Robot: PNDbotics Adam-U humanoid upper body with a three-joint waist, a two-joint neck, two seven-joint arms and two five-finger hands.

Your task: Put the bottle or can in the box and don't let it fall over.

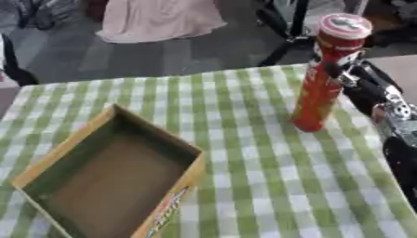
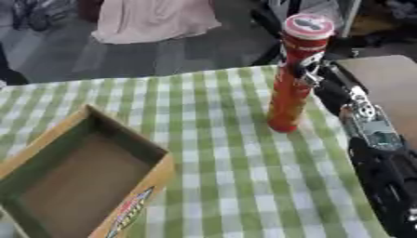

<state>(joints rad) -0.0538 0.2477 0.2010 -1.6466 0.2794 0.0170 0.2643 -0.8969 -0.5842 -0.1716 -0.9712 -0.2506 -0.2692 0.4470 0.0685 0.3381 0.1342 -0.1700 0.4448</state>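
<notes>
Box (image 1: 114, 179) of brown cardboard sits open and empty at the near left of the green-checked worktop (image 1: 269, 186). Farther back on the right, well apart from it, a tall red can (image 1: 327, 74) with a pale lid stands slightly tilted on the cloth. The right hand (image 2: 311, 69) is wrapped round its upper half, its arm running along the right edge.

even soft daylight, faint shadows, whole picture slightly blurred
</notes>
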